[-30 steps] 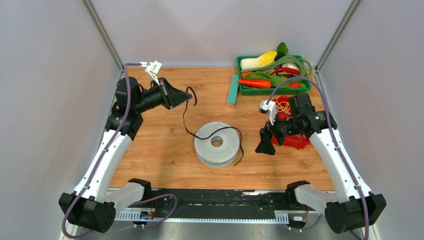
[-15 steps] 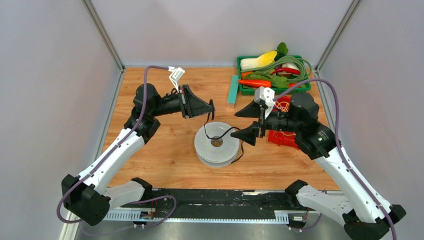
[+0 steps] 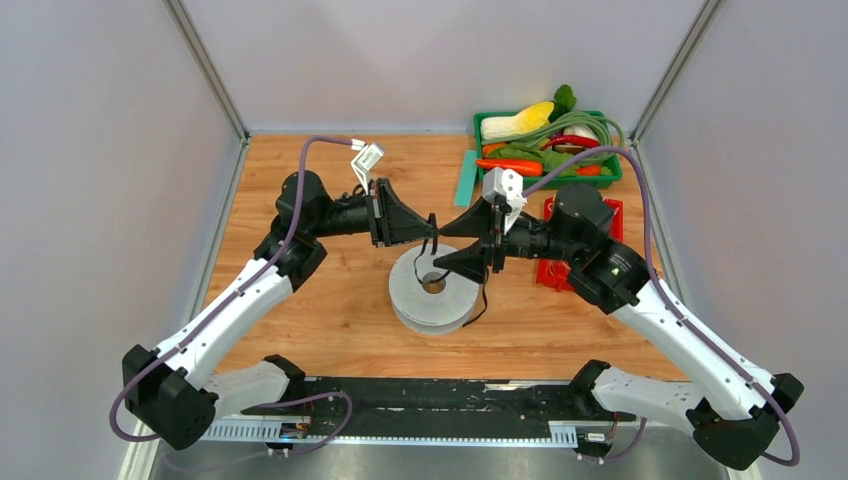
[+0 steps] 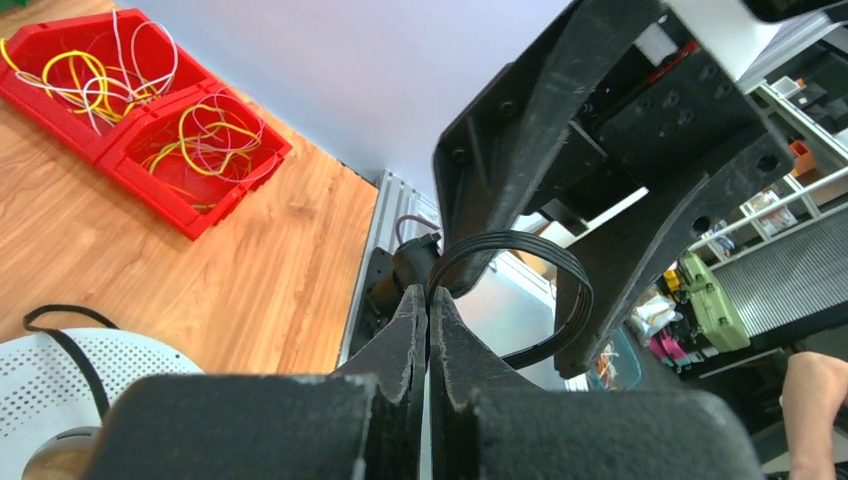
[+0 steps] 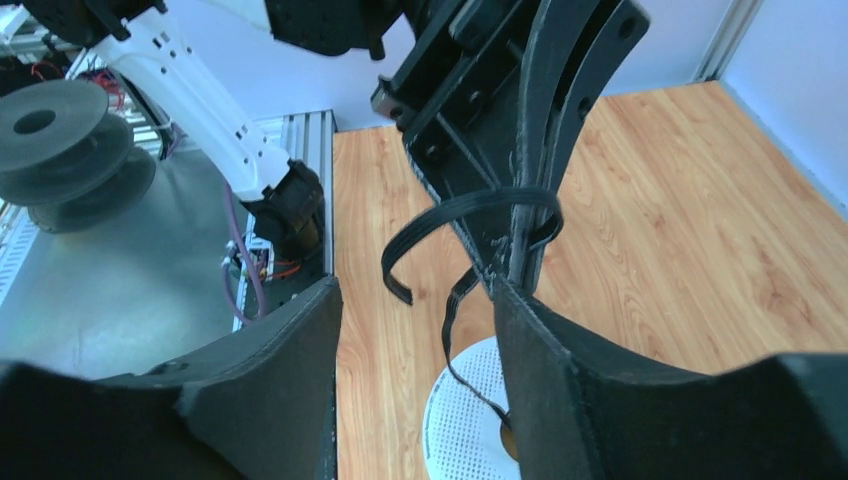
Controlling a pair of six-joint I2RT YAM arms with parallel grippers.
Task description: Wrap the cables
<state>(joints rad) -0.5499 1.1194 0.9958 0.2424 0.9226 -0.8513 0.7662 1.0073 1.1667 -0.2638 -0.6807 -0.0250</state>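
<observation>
The cable [image 3: 483,298] is a thin black flat cord draped over a grey-white spool [image 3: 433,300] in mid-table, running into its hub hole. My left gripper [image 3: 430,226] hovers above the spool, shut on the cable near its end. In the left wrist view a short loop of cable [image 4: 565,275] curls out past the left gripper [image 4: 428,296]. My right gripper [image 3: 446,248] faces the left one tip to tip, open, its fingers straddling that loop. The right wrist view shows the loop [image 5: 470,203] and its free end between the wide fingers of the right gripper [image 5: 415,305].
A green tray [image 3: 545,183] with vegetables and a green coiled hose sits at the back right. A teal block [image 3: 465,180] lies beside it. A red bin [image 3: 553,272] of yellow and white wires lies under the right arm, also seen as the red bin [image 4: 150,120].
Both arms swung in over the spool until their tips met. The left one carried the cable end rightward. The right gripper's jaws narrowed around the loop.
</observation>
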